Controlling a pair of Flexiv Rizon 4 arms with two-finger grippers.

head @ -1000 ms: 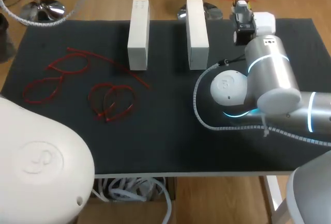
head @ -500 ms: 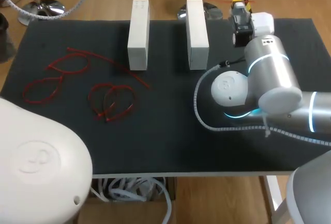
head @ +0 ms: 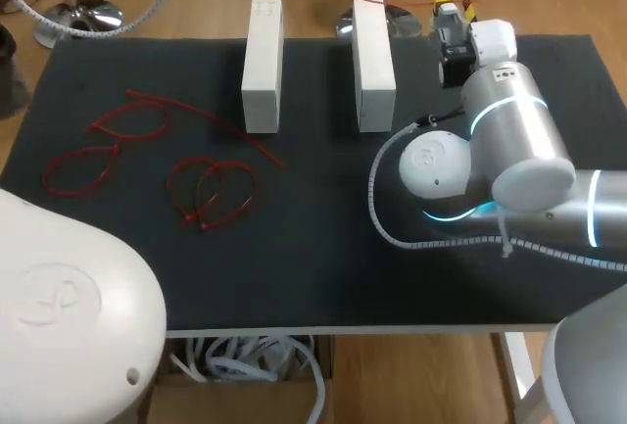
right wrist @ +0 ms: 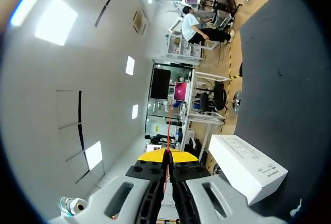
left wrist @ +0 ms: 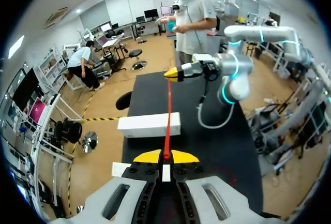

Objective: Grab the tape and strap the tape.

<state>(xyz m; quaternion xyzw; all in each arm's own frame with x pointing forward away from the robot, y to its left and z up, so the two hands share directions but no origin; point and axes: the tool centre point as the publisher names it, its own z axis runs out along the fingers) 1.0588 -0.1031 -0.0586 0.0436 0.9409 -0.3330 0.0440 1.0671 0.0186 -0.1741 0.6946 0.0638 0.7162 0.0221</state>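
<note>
Above the far end of the right-hand white box (head: 373,52), a red tape (left wrist: 168,100) hangs taut in the air. The left jaws are clenched on one end and the right jaws pinch the other, just beside the box. Stretched between both arms like this, it looks ready for looping and strapping. Spare red tapes (head: 203,213) lie on the worktop (head: 323,248), well to the box's left

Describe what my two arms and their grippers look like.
The right arm is built of rounded silver-white links with glowing cyan rings, a domed white joint cap and a white spiral-wrapped cable. The left arm shows a big white rounded housing. Left gripper and right gripper: pale grey slotted fingers, black inner parts, yellow tips.
</note>
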